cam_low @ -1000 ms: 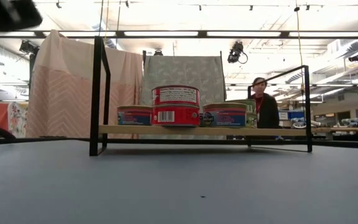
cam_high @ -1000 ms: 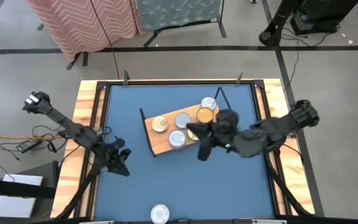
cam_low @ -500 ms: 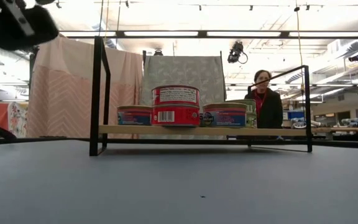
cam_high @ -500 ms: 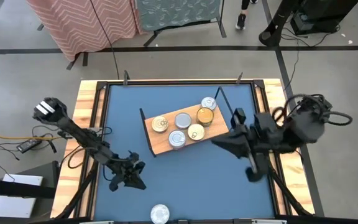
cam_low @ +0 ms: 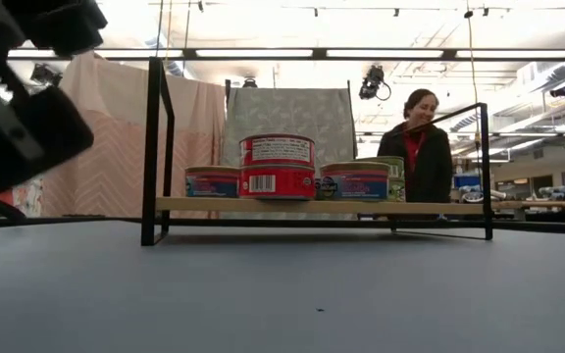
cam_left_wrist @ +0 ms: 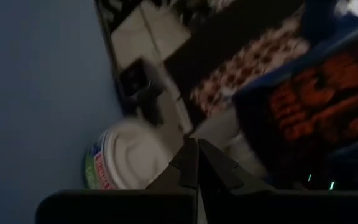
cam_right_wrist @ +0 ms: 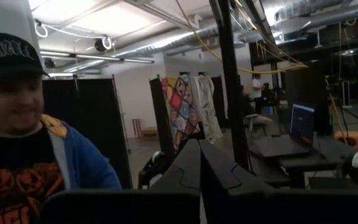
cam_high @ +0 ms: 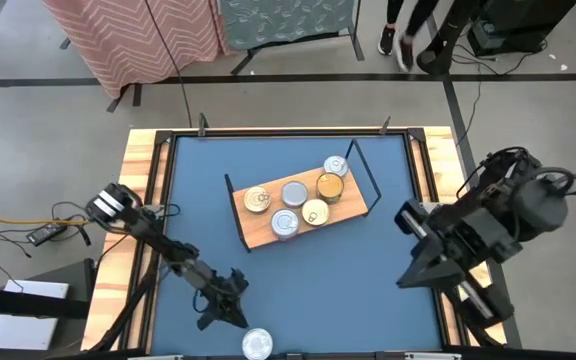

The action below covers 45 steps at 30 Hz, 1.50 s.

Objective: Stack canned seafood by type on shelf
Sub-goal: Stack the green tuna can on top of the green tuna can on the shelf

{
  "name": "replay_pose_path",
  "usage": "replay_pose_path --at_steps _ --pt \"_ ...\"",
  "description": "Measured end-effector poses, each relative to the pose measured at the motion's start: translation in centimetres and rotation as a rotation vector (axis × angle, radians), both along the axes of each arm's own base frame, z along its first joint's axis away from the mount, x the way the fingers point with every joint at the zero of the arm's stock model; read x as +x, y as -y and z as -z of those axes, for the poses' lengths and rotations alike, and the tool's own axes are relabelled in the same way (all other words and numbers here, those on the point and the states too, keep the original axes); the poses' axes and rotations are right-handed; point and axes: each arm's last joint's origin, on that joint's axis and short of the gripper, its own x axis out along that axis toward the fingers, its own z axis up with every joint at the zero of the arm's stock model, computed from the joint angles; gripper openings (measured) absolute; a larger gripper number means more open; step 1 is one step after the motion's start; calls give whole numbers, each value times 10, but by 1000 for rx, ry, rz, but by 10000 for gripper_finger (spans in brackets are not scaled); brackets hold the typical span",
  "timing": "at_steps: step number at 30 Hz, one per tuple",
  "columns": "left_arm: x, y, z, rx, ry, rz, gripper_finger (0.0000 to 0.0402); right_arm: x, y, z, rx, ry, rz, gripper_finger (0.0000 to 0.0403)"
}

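The shelf (cam_high: pixel 268 232) stands mid-table, turned at a slant, and carries several tins of canned seafood, some silver (cam_high: pixel 295 192), some gold (cam_high: pixel 330 186). In the low view two red tins (cam_low: pixel 277 167) sit stacked on it between blue-labelled ones (cam_low: pixel 212 181). One more tin with a pale lid (cam_high: pixel 257 344) lies alone at the table's near edge. My left gripper (cam_high: pixel 226 308) is shut and low, just short of that tin (cam_left_wrist: pixel 126 158), touching nothing. My right gripper (cam_high: pixel 408 278) is shut, raised over the table's right side, pointing out at the room.
The table's wooden rim (cam_high: pixel 140 180) runs around the blue top. Open blue surface lies between the shelf and the near edge. One person (cam_low: pixel 420 147) stands beyond the far edge; another (cam_right_wrist: pixel 17 143) stands near the table in the right wrist view.
My left gripper has swung down and toward the near edge, nearing the lone tin. My right gripper has drawn back from the shelf toward the table's right edge, risen and turned outward. The tins on the shelf have stayed put.
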Motion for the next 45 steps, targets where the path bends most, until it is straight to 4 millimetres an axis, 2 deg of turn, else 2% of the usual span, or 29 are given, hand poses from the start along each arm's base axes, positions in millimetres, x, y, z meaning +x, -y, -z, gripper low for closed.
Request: replay_pose_path --at_steps 4,8,14,17,38,45 --pt "14 13 9 95 -75 77 8 -5 2 -2 6 3 2 6" --pt "25 23 9 168 -114 151 8 -7 3 -2 0 -4 5 7" --pt "35 29 7 295 -147 135 8 -6 2 0 -10 -14 1 7" --pt "34 27 11 347 -179 122 8 -6 1 0 -11 -16 0 7" --pt "28 21 21 431 -326 106 8 -14 -8 1 -20 -24 -42 7" --pt "27 19 23 469 -325 84 8 -13 -8 2 -23 -27 -43 7"
